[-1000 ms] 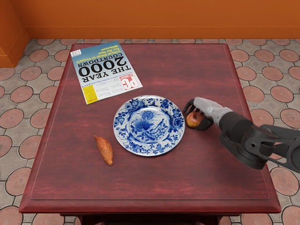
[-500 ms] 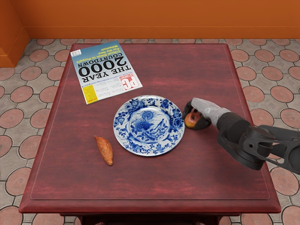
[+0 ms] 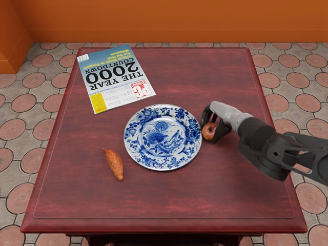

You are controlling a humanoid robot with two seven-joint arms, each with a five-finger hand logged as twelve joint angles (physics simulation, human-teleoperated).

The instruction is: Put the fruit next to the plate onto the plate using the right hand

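The fruit sits right of centre, just beside the plate's right rim, and the right hand has its fingers curled around it, so I'd guess lifting comes next.

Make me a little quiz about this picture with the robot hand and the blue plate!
1. True or false: the fruit already lies on the plate.
2. Pick one: what lies near the far left corner of the table? A) the magazine B) a cup C) a spoon
3. Fill in: the sweet potato lies on the picture's ____ side of the plate.

Key:
1. False. It sits beside the plate, and the right hand has its fingers curled round it.
2. A.
3. Left.
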